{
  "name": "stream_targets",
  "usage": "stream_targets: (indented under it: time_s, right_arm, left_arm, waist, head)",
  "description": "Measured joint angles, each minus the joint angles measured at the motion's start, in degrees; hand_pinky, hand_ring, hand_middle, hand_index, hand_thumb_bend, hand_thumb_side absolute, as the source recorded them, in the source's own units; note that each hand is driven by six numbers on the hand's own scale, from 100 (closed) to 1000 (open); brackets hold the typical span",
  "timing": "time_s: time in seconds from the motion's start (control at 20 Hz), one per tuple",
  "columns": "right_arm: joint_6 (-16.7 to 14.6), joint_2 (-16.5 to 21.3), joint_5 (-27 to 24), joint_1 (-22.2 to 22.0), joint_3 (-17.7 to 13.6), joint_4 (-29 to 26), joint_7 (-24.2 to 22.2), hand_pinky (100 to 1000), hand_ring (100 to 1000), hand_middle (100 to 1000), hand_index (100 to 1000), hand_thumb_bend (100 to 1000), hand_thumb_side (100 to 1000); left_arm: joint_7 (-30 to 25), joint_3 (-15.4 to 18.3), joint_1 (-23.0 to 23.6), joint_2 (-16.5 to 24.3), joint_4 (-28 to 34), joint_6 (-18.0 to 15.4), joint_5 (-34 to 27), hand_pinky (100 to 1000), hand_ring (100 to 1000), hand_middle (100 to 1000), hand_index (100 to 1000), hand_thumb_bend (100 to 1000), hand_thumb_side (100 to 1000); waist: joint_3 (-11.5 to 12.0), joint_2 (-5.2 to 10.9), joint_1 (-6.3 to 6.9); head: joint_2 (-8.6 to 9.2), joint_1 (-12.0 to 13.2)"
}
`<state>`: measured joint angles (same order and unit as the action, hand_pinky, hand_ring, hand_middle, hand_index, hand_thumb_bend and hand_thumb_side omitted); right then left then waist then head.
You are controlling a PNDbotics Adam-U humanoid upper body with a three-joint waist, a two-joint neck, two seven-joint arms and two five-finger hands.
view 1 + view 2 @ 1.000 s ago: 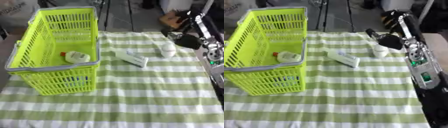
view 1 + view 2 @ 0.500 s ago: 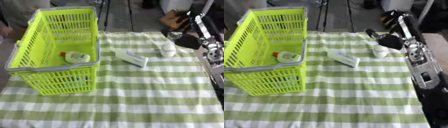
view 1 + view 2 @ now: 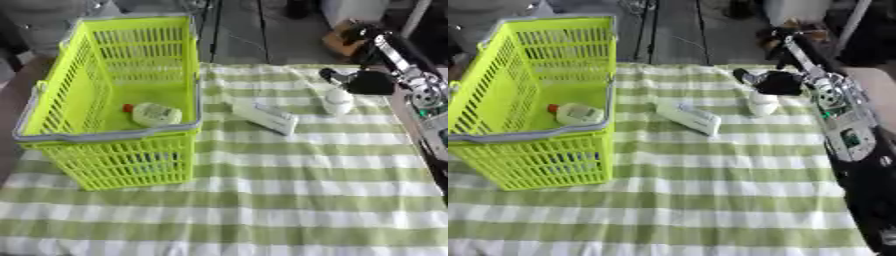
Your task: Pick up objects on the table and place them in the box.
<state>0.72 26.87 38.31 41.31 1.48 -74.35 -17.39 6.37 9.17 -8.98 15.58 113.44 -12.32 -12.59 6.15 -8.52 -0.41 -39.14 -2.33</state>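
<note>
A cloth (image 3: 262, 200) with green and white stripes covers the table, its stripes running across the view and slightly askew. Beyond its far edge lies a dark floor (image 3: 254, 35), crossed by thin dark legs or cables (image 3: 214, 25). A brown cardboard box (image 3: 343, 42) sits on that floor near the upper right, partly hidden

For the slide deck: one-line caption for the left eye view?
Right hand over a round white object; a box beside the green basket.
</note>
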Motion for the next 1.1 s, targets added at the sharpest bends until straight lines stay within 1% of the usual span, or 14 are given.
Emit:
stream_targets:
  time_s: [0.1, 0.15, 0.2, 0.25, 0.3, 0.35, 0.45, 0.5, 0.55, 0.6, 0.65, 0.7, 0.9, 1.1]
  right_arm:
    - [-1.08, 0.68, 2.3, 2.03, 0.01, 4.01, -3.71, 629, 744, 844, 931, 574, 397]
    - [-1.61, 0.8, 3.35, 2.79, -0.03, 5.77, -5.08, 629, 744, 844, 931, 574, 397]
    - [-2.07, 0.87, 4.3, 3.34, -0.07, 7.31, -6.14, 651, 775, 866, 937, 582, 395]
    - [-2.39, 1.0, 5.42, 3.88, -0.19, 8.87, -7.01, 651, 775, 866, 937, 582, 395]
    - [-2.61, 1.17, 6.67, 4.53, -0.4, 10.43, -7.69, 708, 853, 899, 941, 597, 393]
    - [-2.59, 1.3, 8.32, 5.43, -0.67, 12.22, -8.17, 708, 853, 899, 941, 597, 393]
    - [-2.55, 1.32, 12.21, 7.17, -1.31, 15.77, -8.42, 726, 871, 906, 942, 602, 391]
    - [-2.59, 1.32, 14.09, 7.76, -1.63, 17.27, -8.35, 798, 938, 953, 952, 622, 380]
    - [-2.57, 1.31, 16.17, 8.45, -1.91, 18.92, -8.23, 798, 938, 953, 952, 622, 380]
    - [-2.57, 1.3, 18.31, 9.17, -2.2, 20.5, -8.07, 840, 963, 969, 957, 634, 373]
    - [-2.59, 1.19, 20.44, 9.87, -2.49, 22.03, -7.85, 840, 963, 969, 957, 634, 373]
    - [-2.65, 1.07, 22.27, 10.48, -2.76, 23.39, -7.65, 871, 980, 984, 961, 639, 369]
    - [-2.88, 0.31, 28.55, 12.56, -4.1, 28.49, -6.76, 901, 999, 997, 963, 642, 368]
    - [-2.11, -0.12, 31.89, 13.69, -5.53, 31.63, -5.13, 895, 987, 993, 963, 634, 375]
  left_arm:
    - [-0.06, -0.02, 0.03, 0.0, 0.0, 0.04, 0.0, 721, 948, 862, 800, 262, 862]
    - [-0.11, -0.03, 0.05, 0.0, 0.0, 0.07, 0.0, 721, 948, 862, 800, 262, 862]
    - [-0.15, -0.05, 0.06, 0.0, 0.0, 0.09, 0.0, 721, 949, 862, 800, 261, 863]
    - [-0.18, -0.11, 0.09, 0.0, 0.0, 0.12, 0.0, 721, 949, 862, 800, 261, 863]
    - [-0.23, -0.17, 0.12, 0.0, 0.0, 0.16, 0.0, 721, 950, 862, 800, 260, 863]
    - [-0.28, -0.19, 0.16, 0.0, 0.0, 0.17, 0.01, 721, 950, 862, 800, 260, 863]
    - [-0.37, -0.2, 0.18, 0.0, 0.0, 0.11, 0.02, 721, 950, 862, 800, 260, 864]
    - [-0.41, -0.21, 0.18, 0.0, 0.0, 0.08, 0.03, 722, 951, 862, 800, 259, 866]
    - [-0.46, -0.23, 0.18, 0.0, 0.0, 0.06, 0.04, 722, 951, 862, 800, 259, 866]
    - [-0.53, -0.24, 0.18, 0.0, 0.0, 0.03, 0.04, 722, 951, 862, 800, 259, 865]
    - [-0.59, -0.26, 0.18, 0.0, 0.0, 0.06, 0.05, 722, 951, 862, 800, 259, 865]
    - [-0.65, -0.33, 0.18, 0.0, 0.0, 0.08, 0.05, 722, 951, 862, 800, 258, 866]
    - [-0.9, -0.57, 0.17, 0.0, 0.0, 0.1, 0.05, 722, 951, 862, 800, 258, 866]
    - [-1.09, -0.61, 0.14, 0.01, 0.0, 0.04, 0.05, 722, 952, 862, 800, 257, 867]
  waist:
    - [0.22, 0.0, -0.01]
    - [0.23, 0.0, -0.01]
    - [0.25, -0.01, -0.01]
    - [0.34, -0.04, -0.01]
    - [0.5, -0.16, -0.01]
    - [0.65, -0.35, -0.01]
    - [0.93, -0.65, -0.01]
    - [0.97, -0.69, -0.04]
    - [1.04, -0.74, -0.07]
    - [1.24, -0.81, -0.09]
    - [1.43, -0.91, -0.15]
    - [1.57, -1.01, -0.24]
    - [2.42, -1.19, -0.6]
    - [3.31, -1.51, -0.94]
  head:
    - [-0.01, -0.01]
    - [-0.02, -0.02]
    - [-0.03, -0.02]
    - [-0.03, -0.03]
    - [-0.03, -0.04]
    - [-0.03, -0.09]
    - [-0.03, -0.24]
    - [-0.03, -0.39]
    - [0.0, -0.61]
    - [0.02, -0.86]
    - [0.04, -1.07]
    - [0.06, -1.26]
    - [0.3, -1.81]
    - [0.55, -1.9]
